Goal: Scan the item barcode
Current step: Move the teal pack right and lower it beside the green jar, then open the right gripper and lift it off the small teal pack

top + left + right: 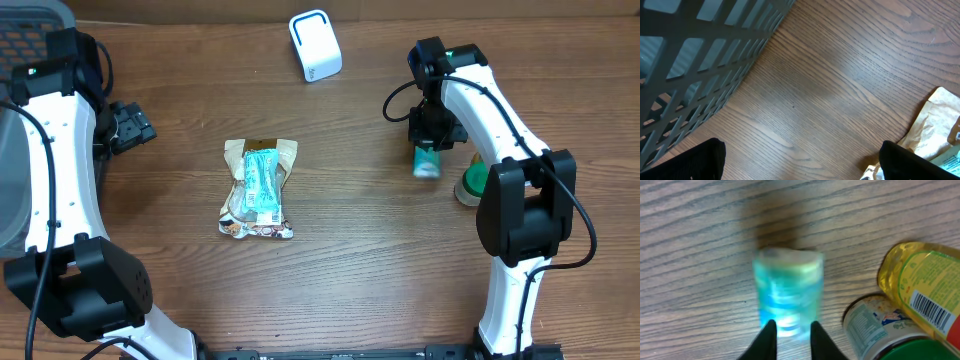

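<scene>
Brown wood-grain table (360, 280), with a grey basket (700, 60) at the 9 to 10 o'clock edge. A white scanner (315, 45) is noted at 12 o'clock and a packet (258, 188) lies flat at centre. The item taken to be in hand, a teal tube (427, 162), is found at 3 o'clock, directly under the right gripper (432, 135) and touching or nearly touching it. Its long axis is seen to run roughly 12 to 6, in line with the gripper. In the wrist view the tube is blurred, and its near end sits between the two fingertips (769, 332), which are seen slightly apart. Whether the tube is clamped or loose cannot be told. No barcode can be read on it. A green-lidded can (867, 325) and a yellow bottle (920, 295) are noted just beside the tube at its 4 o'clock, apart from it. The left gripper (130, 125) is parked at 9 o'clock with its jaws wide apart and nothing between them, well away from the tube. From the tube the scanner lies toward 10 to 11 o'clock, and the right arm is judged much the nearer. Any coming move is judged to turn on the tube's label being carried and faced that way.
</scene>
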You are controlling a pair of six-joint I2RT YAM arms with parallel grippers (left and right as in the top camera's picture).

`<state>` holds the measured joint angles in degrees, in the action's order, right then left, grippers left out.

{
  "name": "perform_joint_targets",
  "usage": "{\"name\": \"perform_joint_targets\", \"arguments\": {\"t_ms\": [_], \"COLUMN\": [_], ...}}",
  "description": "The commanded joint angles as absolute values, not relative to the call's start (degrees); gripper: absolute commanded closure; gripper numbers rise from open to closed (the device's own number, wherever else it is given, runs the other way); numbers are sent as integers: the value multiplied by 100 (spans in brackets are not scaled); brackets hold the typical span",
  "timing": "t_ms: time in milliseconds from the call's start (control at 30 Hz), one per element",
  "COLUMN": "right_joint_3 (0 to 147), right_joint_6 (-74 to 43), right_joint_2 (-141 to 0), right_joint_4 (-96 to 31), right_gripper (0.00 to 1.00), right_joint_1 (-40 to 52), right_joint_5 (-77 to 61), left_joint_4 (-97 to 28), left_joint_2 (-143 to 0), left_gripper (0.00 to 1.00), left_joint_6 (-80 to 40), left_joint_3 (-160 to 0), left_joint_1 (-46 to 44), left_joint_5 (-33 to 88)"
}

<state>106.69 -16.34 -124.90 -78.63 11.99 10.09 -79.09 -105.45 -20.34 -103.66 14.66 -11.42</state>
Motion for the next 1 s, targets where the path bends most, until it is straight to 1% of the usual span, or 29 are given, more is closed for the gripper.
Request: {"name": "perform_joint_targets", "arguments": {"t_ms": [0, 67, 200, 300, 400, 533, 733, 800, 900, 967], "right_joint_3": [10643, 10643, 10643, 10634, 10562, 10256, 9664, 9555, 9520, 9520], "right_joint_6": [-1653, -1653, -1656, -1649, -1649, -1649, -1627, -1627, -1634, -1636], "right_joint_2": [-12438, -12438, -12438, -12440, -12440, -12440, -12440, -12440, -12440, -12440], "right_joint_4": [-7832, -7800, -7640, -7518, -7336, -6908, -6357, -6296, -6340, -6381], "right_gripper": [72, 68, 69, 76, 85, 91, 91, 91, 96, 96], "right_joint_1": [1181, 1181, 1188, 1192, 1192, 1192, 1192, 1186, 1186, 1184], "right_joint_5": [1087, 1087, 838, 150, -167, -163, -67, 189, 718, 945], "left_joint_4": [-7905, -7905, -7905, -7905, -7902, -7905, -7905, -7902, -7905, -7905], "left_joint_2": [-10602, -10602, -10602, -10602, -10602, -10602, -10602, -10602, -10602, -10602], "left_gripper": [1, 1, 0, 0, 0, 0, 0, 0, 0, 1], "left_joint_6": [-1927, -1929, -1927, -1927, -1927, -1929, -1927, -1927, -1927, -1927], "left_joint_3": [-10466, -10466, -10466, -10464, -10466, -10466, -10466, -10466, -10466, -10466], "left_joint_1": [1466, 1466, 1466, 1463, 1466, 1463, 1463, 1463, 1463, 1463], "left_joint_5": [-1219, -1219, -1219, -1219, -1219, -1219, -1219, -1219, -1221, -1219]}}
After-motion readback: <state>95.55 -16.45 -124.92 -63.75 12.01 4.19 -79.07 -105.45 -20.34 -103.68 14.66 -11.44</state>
